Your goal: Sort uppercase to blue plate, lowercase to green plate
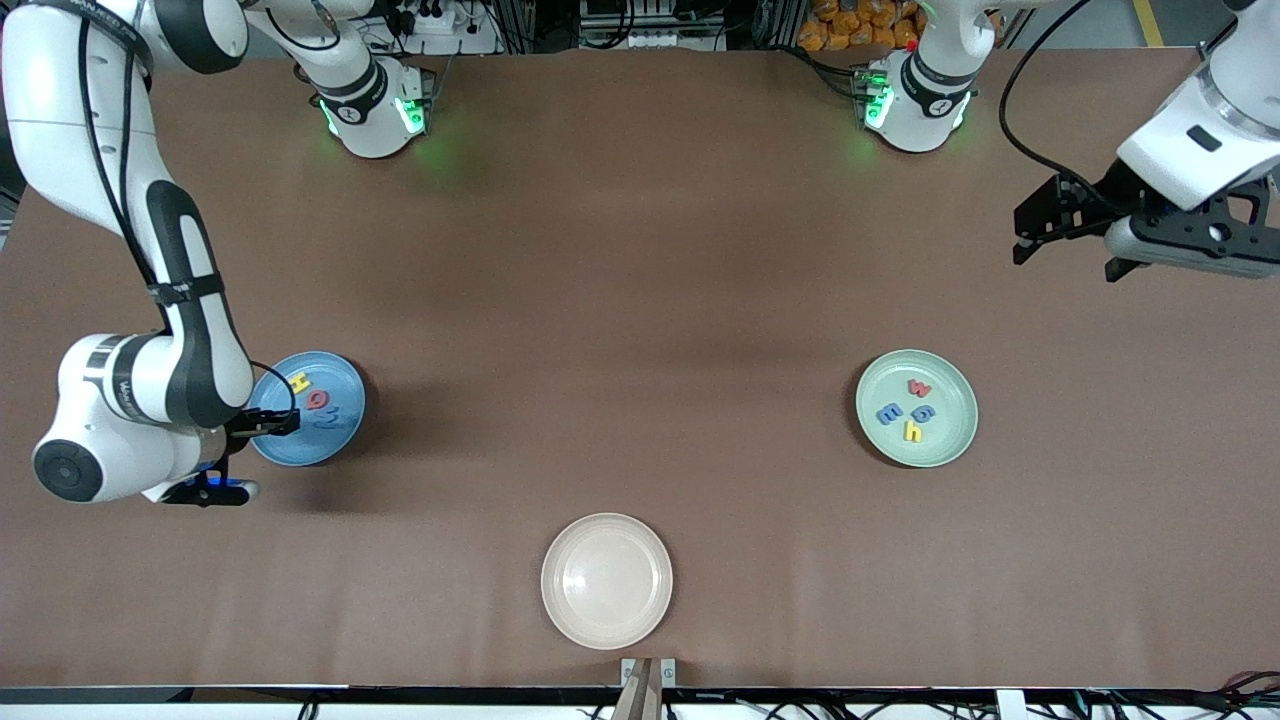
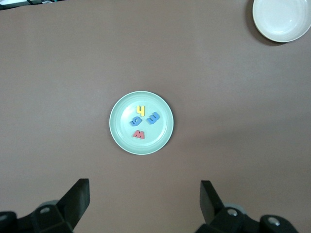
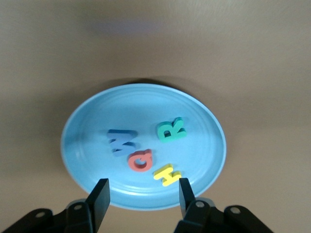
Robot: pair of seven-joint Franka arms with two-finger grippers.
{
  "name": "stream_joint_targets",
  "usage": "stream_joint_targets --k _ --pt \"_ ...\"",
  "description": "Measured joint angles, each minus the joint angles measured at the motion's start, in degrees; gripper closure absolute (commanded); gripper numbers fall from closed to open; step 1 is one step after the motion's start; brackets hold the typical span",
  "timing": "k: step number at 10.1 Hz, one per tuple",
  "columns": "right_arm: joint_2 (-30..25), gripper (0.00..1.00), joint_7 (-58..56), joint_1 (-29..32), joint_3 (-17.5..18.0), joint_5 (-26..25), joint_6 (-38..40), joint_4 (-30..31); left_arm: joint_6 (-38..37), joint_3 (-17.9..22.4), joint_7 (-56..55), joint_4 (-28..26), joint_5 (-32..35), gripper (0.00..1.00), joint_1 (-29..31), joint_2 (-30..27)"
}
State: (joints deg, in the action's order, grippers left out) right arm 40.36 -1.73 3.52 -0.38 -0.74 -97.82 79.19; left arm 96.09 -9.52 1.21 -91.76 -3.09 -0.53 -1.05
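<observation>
The blue plate (image 1: 342, 388) lies toward the right arm's end and holds a yellow H (image 1: 299, 381), a red Q (image 1: 318, 400) and a blue N (image 1: 327, 418). The right wrist view shows the plate (image 3: 92, 131) with N (image 3: 121, 142), Q (image 3: 141, 161), H (image 3: 167, 174) and teal R (image 3: 171, 129). My right gripper (image 1: 278, 421) (image 3: 143, 199) is open and empty, low over the plate's rim. The green plate (image 1: 950, 440) (image 2: 121, 133) holds a red w (image 1: 919, 388), blue e (image 1: 889, 413), blue m (image 1: 921, 414) and yellow h (image 1: 912, 431). My left gripper (image 1: 1065, 235) (image 2: 144, 204) is open and empty, high above the table.
An empty cream plate (image 1: 606, 580) lies near the table's front edge at the middle; it also shows in the left wrist view (image 2: 282, 17). The two arm bases stand along the table's back edge. Brown table surface lies between the plates.
</observation>
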Motion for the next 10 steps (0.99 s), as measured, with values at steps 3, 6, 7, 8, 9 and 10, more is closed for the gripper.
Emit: stream_joint_targets --k 3,6,7,8,9,10 --pt "-9.2 0.0 0.0 -0.2 0.3 0.1 3.7 -1.4 -0.9 0.5 0.0 2.3 1.0 0.0 0.3 1.9" --pt "-21.4 0.0 0.0 -0.7 0.6 0.2 9.1 -1.3 -3.8 0.8 0.0 4.9 1.2 0.0 0.9 1.7" --pt "-25.7 0.0 0.0 -0.9 0.7 0.3 9.8 -0.2 -5.4 0.7 0.0 5.5 1.2 0.0 0.8 1.6" --pt "-30.2 0.0 0.0 -1.0 0.7 0.3 9.8 2.3 -6.1 0.6 0.0 5.7 1.2 0.0 0.8 1.4" --pt "-34.5 0.0 0.1 -1.0 0.7 0.3 9.1 5.8 -6.5 0.6 0.0 5.9 1.2 0.0 0.8 1.1" --pt "-38.1 0.0 0.2 -1.1 0.7 0.4 7.0 9.8 -6.7 0.6 0.0 6.0 1.3 0.0 0.8 0.8"
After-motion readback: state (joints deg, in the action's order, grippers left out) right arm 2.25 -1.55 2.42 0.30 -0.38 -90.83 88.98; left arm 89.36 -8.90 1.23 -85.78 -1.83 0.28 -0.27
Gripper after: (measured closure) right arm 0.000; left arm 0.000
